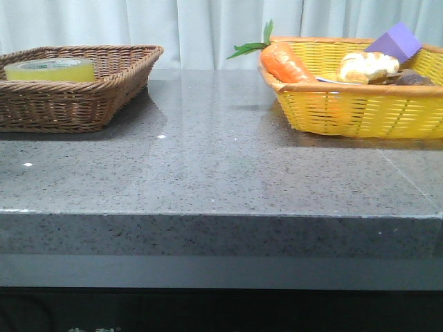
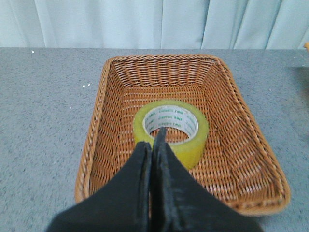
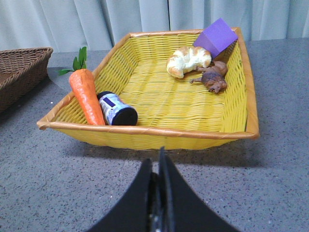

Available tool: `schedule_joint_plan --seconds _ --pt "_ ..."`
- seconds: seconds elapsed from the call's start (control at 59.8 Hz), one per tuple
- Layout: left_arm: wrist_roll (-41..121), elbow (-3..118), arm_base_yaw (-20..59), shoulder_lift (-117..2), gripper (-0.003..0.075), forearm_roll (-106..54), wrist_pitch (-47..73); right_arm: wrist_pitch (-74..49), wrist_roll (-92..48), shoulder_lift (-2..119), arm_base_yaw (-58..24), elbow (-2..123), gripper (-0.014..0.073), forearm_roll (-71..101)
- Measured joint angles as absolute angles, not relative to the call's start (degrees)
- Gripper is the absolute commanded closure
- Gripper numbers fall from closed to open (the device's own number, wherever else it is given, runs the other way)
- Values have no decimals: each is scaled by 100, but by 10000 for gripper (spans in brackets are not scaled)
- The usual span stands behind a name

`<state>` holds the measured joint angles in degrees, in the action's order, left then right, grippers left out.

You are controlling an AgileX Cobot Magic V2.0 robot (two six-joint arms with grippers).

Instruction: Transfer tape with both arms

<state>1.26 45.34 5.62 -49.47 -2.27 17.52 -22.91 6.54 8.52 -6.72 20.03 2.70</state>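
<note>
Left claw (image 2: 153,137) sits pinched together with nothing between its fingers, hanging just short of the tape (image 2: 171,130) in my left wrist view. Right claw (image 3: 159,159) is pressed closed too, bare, parked over open table (image 1: 221,173) in front of the yellow basket (image 3: 145,131).

So I judge we are at the end: nothing is gripped, the handover is over. The tape lies flat in the brown wicker basket (image 1: 76,104), at the upper left of the front view, its white core with green lettering facing up. Nothing is left to do, as I read it.

Now the containers. The brown basket holds only the tape, as far as I can see. The yellow basket, upper right of the front view, is crowded: a carrot (image 3: 87,96) leaning over its rim, a small dark jar (image 3: 117,109) lying on its side touching the carrot, a bread roll (image 3: 188,60), a purple block (image 3: 218,36) in the far corner, and a brown lumpy thing (image 3: 213,77) I cannot identify.
</note>
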Motion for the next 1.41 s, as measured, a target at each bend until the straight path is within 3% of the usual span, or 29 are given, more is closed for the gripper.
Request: schedule_joint_plan --seconds 0.251,0.586,1.406 --pt "126 2912 562 -2832 740 -404 1626 -2295 654 852 -672 2003 636 270" --pt "126 1702 562 -790 740 -639 1659 -2295 654 852 -672 2003 636 270" --pt "126 965 552 -69 740 -642 1585 -2304 654 852 -672 1994 636 270"
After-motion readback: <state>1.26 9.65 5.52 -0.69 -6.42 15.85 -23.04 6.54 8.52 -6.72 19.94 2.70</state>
